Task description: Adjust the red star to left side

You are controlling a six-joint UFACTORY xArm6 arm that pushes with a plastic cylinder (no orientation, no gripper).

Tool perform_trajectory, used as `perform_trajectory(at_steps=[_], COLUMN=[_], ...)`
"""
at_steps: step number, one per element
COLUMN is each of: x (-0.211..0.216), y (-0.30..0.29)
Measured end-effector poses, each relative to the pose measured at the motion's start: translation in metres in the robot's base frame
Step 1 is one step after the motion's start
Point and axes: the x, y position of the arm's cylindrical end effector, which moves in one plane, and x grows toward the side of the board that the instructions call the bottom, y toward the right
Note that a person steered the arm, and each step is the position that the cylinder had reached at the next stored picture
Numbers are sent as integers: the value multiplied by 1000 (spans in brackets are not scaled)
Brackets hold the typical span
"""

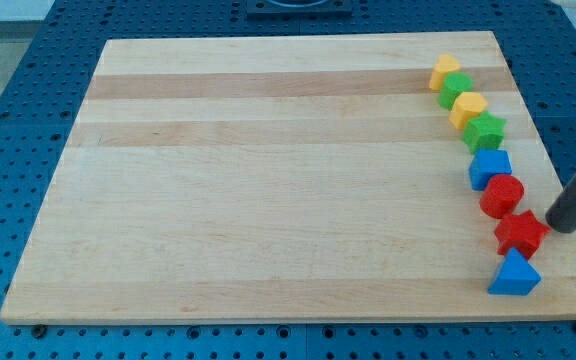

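The red star (520, 234) lies near the board's right edge, low in the view. It sits in a line of blocks, between a red cylinder (501, 195) above it and a blue triangle (514, 275) below it. My tip (560, 226) is just to the star's right, very close to it or touching it. The dark rod slants up to the view's right.
Several more blocks run up the right side: a blue block (490, 166), a green block (485, 131), a yellow block (468, 108), a green block (456, 88) and a yellow block (445, 71). The wooden board (268, 180) lies on a blue pegboard.
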Motion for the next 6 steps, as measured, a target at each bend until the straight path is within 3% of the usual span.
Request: perform_trajectory(at_steps=[2,6], x=[19,19], y=[0,-21])
